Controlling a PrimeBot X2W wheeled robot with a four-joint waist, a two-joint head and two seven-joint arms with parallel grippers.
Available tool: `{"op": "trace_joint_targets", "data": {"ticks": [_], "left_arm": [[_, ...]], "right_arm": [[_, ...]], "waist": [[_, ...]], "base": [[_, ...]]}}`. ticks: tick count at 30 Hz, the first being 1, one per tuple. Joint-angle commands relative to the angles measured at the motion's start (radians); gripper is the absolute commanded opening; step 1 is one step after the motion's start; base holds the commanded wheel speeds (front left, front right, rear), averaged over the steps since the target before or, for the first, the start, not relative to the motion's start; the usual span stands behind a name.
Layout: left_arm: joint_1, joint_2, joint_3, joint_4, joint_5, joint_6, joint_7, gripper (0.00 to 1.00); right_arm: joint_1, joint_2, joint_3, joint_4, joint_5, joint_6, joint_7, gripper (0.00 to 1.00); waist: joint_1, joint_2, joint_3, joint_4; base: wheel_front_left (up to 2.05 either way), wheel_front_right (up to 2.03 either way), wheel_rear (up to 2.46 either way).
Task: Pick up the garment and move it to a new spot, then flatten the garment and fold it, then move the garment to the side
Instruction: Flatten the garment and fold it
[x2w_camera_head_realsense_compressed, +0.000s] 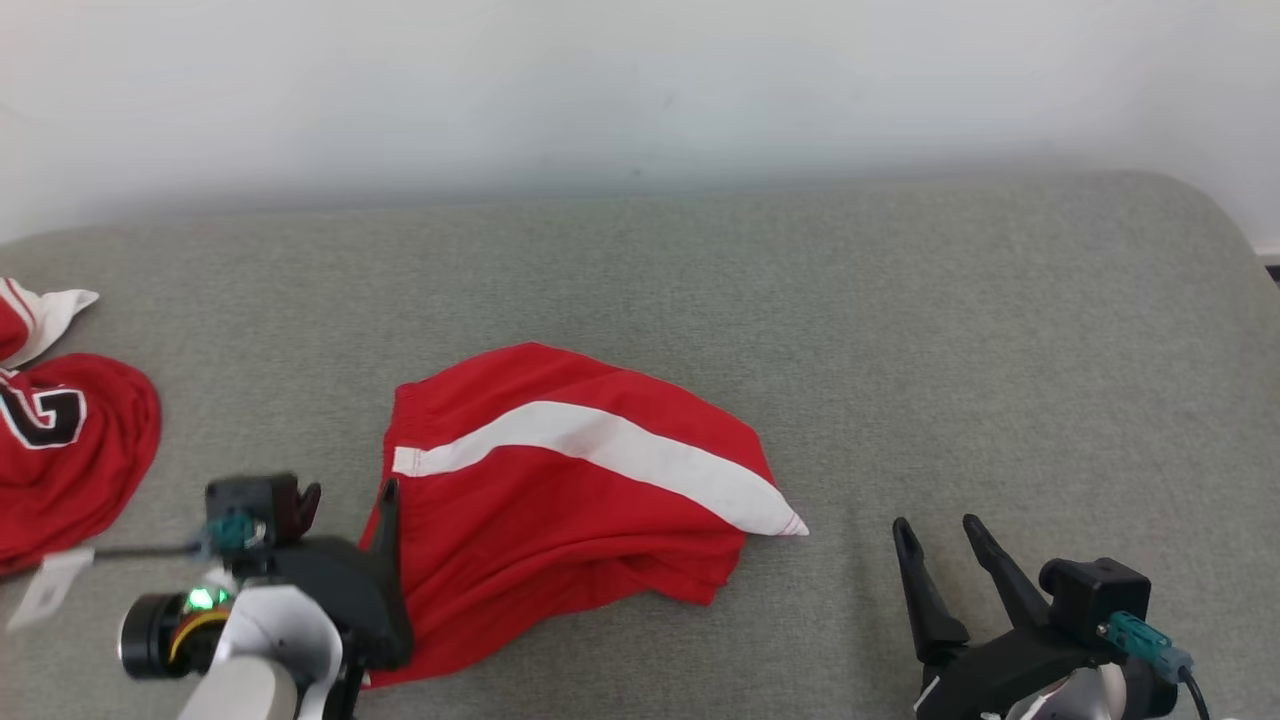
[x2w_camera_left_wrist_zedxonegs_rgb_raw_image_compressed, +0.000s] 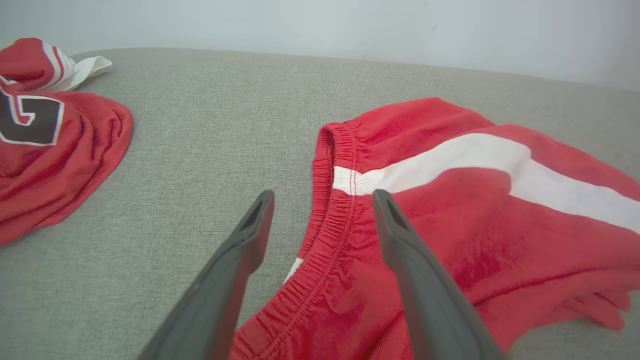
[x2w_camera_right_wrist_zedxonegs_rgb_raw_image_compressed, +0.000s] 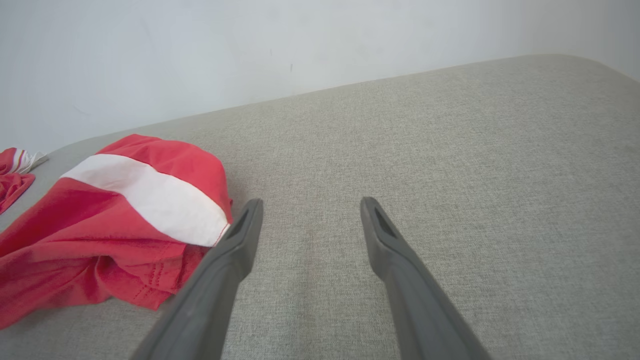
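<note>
Where the left claw (x2w_camera_left_wrist_zedxonegs_rgb_raw_image_compressed: 322, 200) is spread wide and empty, the waistband of the red garment (x2w_camera_left_wrist_zedxonegs_rgb_raw_image_compressed: 450, 210) is seen between its fingers; the right claw (x2w_camera_right_wrist_zedxonegs_rgb_raw_image_compressed: 310, 204), equally open, is held over the grey worktop (x2w_camera_right_wrist_zedxonegs_rgb_raw_image_compressed: 450, 150) near its hem.

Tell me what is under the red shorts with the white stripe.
The red shorts lie on the grey cushion, which shows around them. Anything else beneath is covered by the cloth.

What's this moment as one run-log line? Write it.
red shorts crumpled, unfolded on grey cushion | left tool open at waistband | right tool open, clear of cloth
</note>
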Motion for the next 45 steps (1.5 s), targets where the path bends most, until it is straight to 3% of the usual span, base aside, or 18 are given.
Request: {"op": "trace_joint_targets", "data": {"ticks": [1,11,12,13,20,22,25,34,37,38,39,45], "left_arm": [[-0.037,0.006,-0.004,0.027,-0.012,-0.009,0.019,1.0],[-0.225,0.04,-0.048,0.23,-0.006,-0.061,0.164,0.98],[-0.235,0.041,-0.05,0.243,-0.011,-0.066,0.177,0.85],[-0.243,0.043,-0.051,0.254,-0.017,-0.068,0.187,0.77],[-0.275,0.049,-0.042,0.291,-0.038,-0.066,0.244,0.6],[-0.275,0.05,-0.043,0.291,-0.051,-0.076,0.265,0.58],[-0.282,0.053,-0.047,0.291,-0.067,-0.088,0.29,0.64],[-0.32,0.047,-0.069,0.314,-0.061,-0.1,0.292,0.55],[-0.333,0.048,-0.073,0.329,-0.062,-0.104,0.291,0.32],[-0.337,0.047,-0.072,0.331,-0.064,-0.105,0.288,0.06],[-0.34,0.047,-0.071,0.334,-0.067,-0.106,0.286,0.0],[-0.321,0.046,-0.071,0.335,-0.076,-0.105,0.274,0.0]], "right_arm": [[-0.01,0.0,0.007,-0.003,0.002,0.003,-0.002,1.0],[-0.024,0.0,0.026,0.013,0.016,0.003,-0.019,1.0],[-0.025,0.0,0.026,0.014,0.016,0.003,-0.02,1.0],[-0.027,0.0,0.025,0.014,0.015,0.003,-0.019,1.0],[-0.031,0.0,0.029,0.018,0.012,0.003,-0.02,1.0],[-0.026,0.0,0.031,0.018,0.01,0.003,-0.021,1.0],[-0.024,0.0,0.034,0.016,0.009,0.003,-0.02,1.0],[-0.04,0.0,0.044,0.015,0.003,0.003,-0.014,1.0],[-0.044,0.0,0.042,0.018,0.004,0.003,-0.016,1.0],[-0.045,0.0,0.041,0.018,0.004,0.003,-0.017,1.0],[-0.045,0.0,0.04,0.019,0.004,0.003,-0.018,1.0],[-0.042,0.0,0.032,0.023,0.004,0.003,-0.021,1.0]], "waist": [[-0.0001,0.0,0.016,-0.021],[-0.0001,0.0,0.054,-0.085],[-0.0001,0.0,0.055,-0.087],[-0.0001,0.0,0.057,-0.088],[-0.0001,0.0,0.058,-0.092],[-0.0001,0.0,0.058,-0.091],[-0.0001,0.0,0.06,-0.09],[-0.0001,0.0,0.079,-0.097],[-0.0001,0.0,0.085,-0.098],[-0.0001,0.0,0.087,-0.098],[-0.0001,0.0,0.089,-0.097],[-0.0001,0.0,0.083,-0.085]], "base": [[0.0,0.0,0.0],[0.0,0.0,0.0],[0.0,0.0,0.0],[0.0,0.0,0.0],[0.0,0.0,0.0],[0.0,0.0,0.0],[0.0,0.0,0.0],[0.0,0.0,0.0],[0.0,0.0,0.0],[0.0,0.0,0.0],[0.0,0.0,0.0],[0.0,0.0,0.0]]}}
